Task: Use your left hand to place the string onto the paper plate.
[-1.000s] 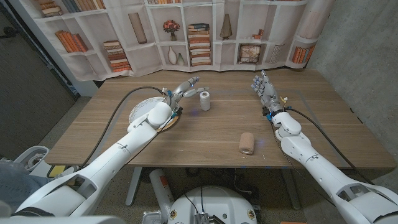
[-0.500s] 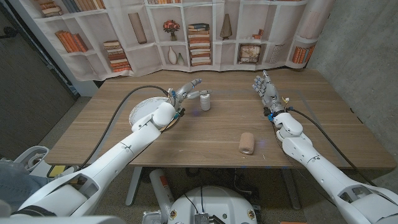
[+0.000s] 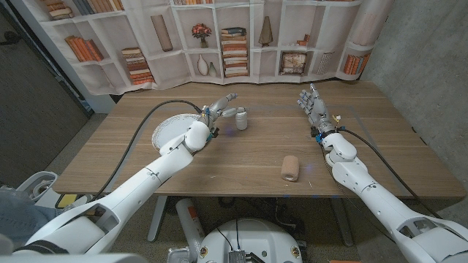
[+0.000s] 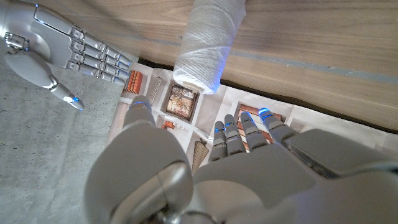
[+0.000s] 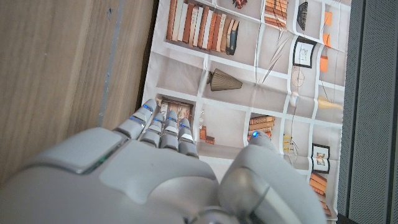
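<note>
The string is a white spool (image 3: pixel 240 119) standing upright on the table, right of the paper plate (image 3: pixel 167 131). My left hand (image 3: pixel 219 108) is just left of the spool, holding nothing, with its fingers spread toward it. In the left wrist view the spool (image 4: pixel 205 43) stands ahead of the left hand (image 4: pixel 211 174), in line with the gap between thumb and fingers and apart from both. My right hand (image 3: pixel 312 104) stands upright at the table's right side with fingers straight and apart, holding nothing; it also appears as the right hand (image 5: pixel 155 174) and the right hand (image 4: pixel 56 46).
A tan roll (image 3: pixel 290 167) lies near the table's front edge, right of centre. A black cable (image 3: pixel 142 126) loops from my left arm over the table beside the plate. A bookshelf backdrop (image 3: pixel 234 36) hangs behind the table's far edge.
My left hand has moved right, off the plate and closer to the spool, uncovering more of the plate. The right hand and the spool have not moved.
</note>
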You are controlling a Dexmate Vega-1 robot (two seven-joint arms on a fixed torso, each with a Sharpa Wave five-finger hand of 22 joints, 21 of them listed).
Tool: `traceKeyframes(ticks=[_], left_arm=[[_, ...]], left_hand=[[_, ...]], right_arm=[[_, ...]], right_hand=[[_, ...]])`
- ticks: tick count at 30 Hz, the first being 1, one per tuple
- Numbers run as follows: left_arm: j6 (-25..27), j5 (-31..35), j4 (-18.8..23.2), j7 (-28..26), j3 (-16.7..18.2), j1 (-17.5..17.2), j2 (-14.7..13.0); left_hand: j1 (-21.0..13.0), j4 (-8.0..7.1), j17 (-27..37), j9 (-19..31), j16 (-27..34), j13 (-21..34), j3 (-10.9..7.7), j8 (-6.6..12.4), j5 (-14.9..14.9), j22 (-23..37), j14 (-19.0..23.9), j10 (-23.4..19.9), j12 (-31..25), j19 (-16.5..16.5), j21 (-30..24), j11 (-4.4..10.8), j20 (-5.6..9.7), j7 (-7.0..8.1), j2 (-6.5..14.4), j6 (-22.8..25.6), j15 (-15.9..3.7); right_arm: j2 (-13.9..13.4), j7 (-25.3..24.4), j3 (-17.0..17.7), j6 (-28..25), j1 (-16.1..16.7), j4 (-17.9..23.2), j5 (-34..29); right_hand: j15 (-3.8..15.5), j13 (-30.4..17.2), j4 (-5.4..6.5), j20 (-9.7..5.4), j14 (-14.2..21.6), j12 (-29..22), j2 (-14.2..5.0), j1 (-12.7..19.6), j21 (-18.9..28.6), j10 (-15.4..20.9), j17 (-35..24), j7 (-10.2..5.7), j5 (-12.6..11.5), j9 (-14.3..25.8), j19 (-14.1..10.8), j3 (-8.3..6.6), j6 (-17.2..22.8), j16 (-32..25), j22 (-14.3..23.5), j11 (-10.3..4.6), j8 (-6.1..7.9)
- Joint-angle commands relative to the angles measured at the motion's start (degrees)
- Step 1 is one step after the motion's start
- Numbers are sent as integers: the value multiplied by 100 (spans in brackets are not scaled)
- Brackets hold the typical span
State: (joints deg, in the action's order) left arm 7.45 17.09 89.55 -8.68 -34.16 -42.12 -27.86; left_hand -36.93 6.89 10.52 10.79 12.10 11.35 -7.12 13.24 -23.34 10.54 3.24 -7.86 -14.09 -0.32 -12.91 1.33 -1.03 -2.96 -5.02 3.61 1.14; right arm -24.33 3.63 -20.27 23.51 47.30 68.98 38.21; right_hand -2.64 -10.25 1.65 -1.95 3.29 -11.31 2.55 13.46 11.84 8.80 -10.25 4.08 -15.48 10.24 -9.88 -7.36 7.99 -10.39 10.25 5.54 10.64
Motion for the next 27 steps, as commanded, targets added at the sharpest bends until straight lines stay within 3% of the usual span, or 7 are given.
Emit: traceKeyframes(ticks=[1, 19, 27], left_arm=[[106, 231, -183, 26, -228, 192, 122], [467, 594, -133, -27, -411, 247, 202], [564, 654, -129, -73, -436, 223, 233]], left_hand=[[-56, 23, 27, 31, 27, 8, -23, 49, -44, 12, 57, -44, -41, 18, -1, 0, -6, 10, 15, 81, -12], [-235, 45, 27, 35, 46, 12, -73, 84, -47, 13, 246, -284, -80, 176, -33, 71, 112, 79, 141, 302, -70], [-577, 124, 43, 40, 69, 20, -180, 95, -48, 56, 462, -446, -74, 734, -236, 174, 29, 163, 290, 475, -133]], right_arm=[[21, 40, 29, 44, 7, -71, 43], [48, 119, 91, 117, 62, -164, 148], [65, 109, 93, 136, 64, -175, 143]], right_hand=[[-17, -13, -31, 11, 43, -45, -16, 47, -6, 38, -16, 16, -36, 31, -69, -9, 40, -31, 27, -22, 47], [-14, -13, -39, 21, 60, -46, -21, 47, -12, 40, -17, 5, -39, 31, -66, 3, 46, -34, 27, -18, 47], [6, -13, -41, 17, 125, -44, -26, 42, -4, 36, -20, 2, -41, 32, -94, 11, 52, -56, 28, -34, 47]])
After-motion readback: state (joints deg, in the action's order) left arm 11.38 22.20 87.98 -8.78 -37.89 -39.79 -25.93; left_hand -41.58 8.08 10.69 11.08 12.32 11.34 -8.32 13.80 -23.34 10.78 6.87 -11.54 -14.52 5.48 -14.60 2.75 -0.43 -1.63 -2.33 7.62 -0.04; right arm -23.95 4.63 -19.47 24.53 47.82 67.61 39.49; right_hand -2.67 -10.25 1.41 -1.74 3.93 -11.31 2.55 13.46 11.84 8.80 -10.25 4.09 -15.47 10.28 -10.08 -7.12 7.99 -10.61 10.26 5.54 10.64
